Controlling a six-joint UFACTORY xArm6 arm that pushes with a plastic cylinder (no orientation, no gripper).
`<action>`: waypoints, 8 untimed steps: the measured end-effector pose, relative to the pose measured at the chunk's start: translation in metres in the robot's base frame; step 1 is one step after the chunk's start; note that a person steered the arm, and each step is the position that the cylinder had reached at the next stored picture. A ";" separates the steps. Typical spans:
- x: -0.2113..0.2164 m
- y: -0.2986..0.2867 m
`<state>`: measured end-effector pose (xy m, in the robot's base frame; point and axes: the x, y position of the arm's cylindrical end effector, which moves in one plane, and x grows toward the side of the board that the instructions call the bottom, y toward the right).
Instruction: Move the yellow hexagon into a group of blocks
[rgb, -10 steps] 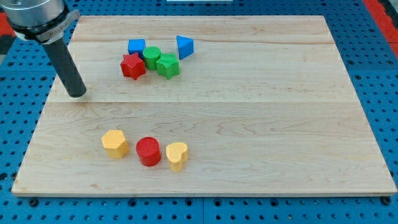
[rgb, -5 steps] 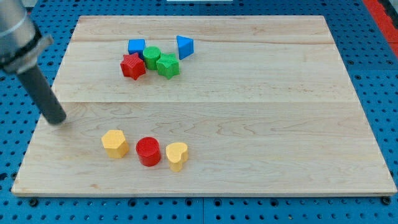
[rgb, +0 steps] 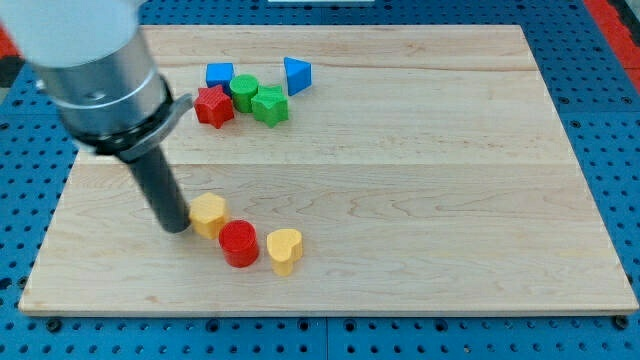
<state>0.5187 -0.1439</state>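
The yellow hexagon (rgb: 209, 214) lies on the wooden board (rgb: 400, 170) at the lower left, touching the red cylinder (rgb: 238, 243) just below and to its right. A yellow heart (rgb: 284, 249) sits right of the red cylinder. My tip (rgb: 175, 225) rests against the hexagon's left side. The rod rises up and to the left into the arm's large grey body (rgb: 95, 70).
Near the view's top a cluster holds a blue block (rgb: 220, 74), a red star (rgb: 213, 105), a green cylinder (rgb: 244, 91), a green block (rgb: 269, 105) and a blue triangle (rgb: 297, 74). The board's left edge is well away from my tip.
My tip swung from the board's left edge down and right to the yellow hexagon. The hexagon slid right and slightly up, and now touches the red cylinder.
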 end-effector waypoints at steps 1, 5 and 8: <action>0.018 0.000; 0.002 -0.010; -0.064 0.019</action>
<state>0.4546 -0.1250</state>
